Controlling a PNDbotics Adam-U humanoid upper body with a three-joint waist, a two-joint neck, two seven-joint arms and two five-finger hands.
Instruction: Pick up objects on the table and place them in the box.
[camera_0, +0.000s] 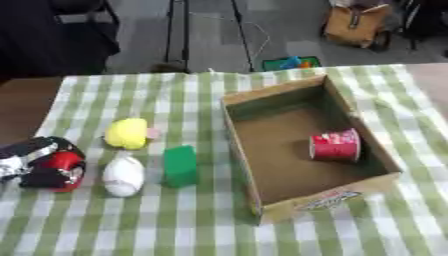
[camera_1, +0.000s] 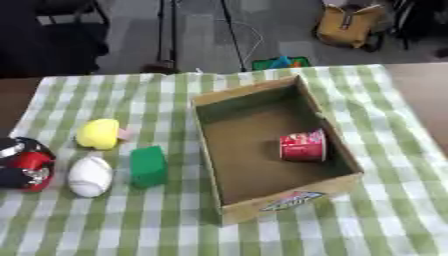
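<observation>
- One red cup (camera_0: 335, 145) lies inside the box (camera_0: 262, 200).
- Three things wait at nine o'clock: yellow toy (camera_0: 128, 133), white baseball (camera_0: 122, 175), green block (camera_0: 180, 165).
- Left hand (camera_0: 44, 162) wraps a red object; I cannot tell which.

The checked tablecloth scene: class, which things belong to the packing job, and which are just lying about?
Job: open cardboard box; red cup lying inside it; yellow rounded object; white baseball; green block; left hand round something red.

Lying about: tan bag on floor; green-and-white checked tablecloth.

Matt brown cardboard box (camera_0: 262, 100) on a green-checked cloth (camera_0: 175, 220); glossy red cup (camera_0: 335, 146) inside.
</observation>
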